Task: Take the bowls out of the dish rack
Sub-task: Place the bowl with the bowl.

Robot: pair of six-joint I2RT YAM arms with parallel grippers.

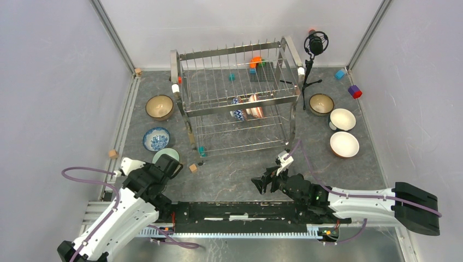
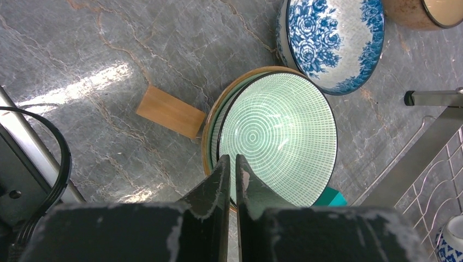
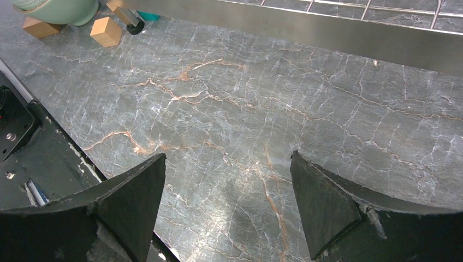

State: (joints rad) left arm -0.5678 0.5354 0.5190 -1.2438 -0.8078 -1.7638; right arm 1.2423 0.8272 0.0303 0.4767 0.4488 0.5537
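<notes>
The dish rack [image 1: 240, 105] stands at the back centre, with a blue-and-white patterned bowl [image 1: 238, 109] and a red-and-white floral bowl [image 1: 255, 106] on edge in it. A pale green bowl [image 2: 278, 136] rests on the table inside an orange-rimmed one. Beside it are a blue floral bowl [image 2: 333, 38] and a brown bowl [image 1: 160, 107]. My left gripper [image 2: 232, 158] hovers over the green bowl's near rim, shut to a thin slit with nothing in it. Right of the rack are a brown bowl [image 1: 321, 103] and two white bowls [image 1: 343, 118]. My right gripper [image 3: 228, 161] hangs open over bare table before the rack.
A wooden block [image 2: 170, 113] lies left of the green bowl and a teal block [image 2: 330, 196] at its right. The rack's foot and frame [image 2: 426, 158] are close on the right. A black microphone tripod [image 1: 312, 54] stands at the back right, with small coloured blocks [image 1: 355, 91] nearby.
</notes>
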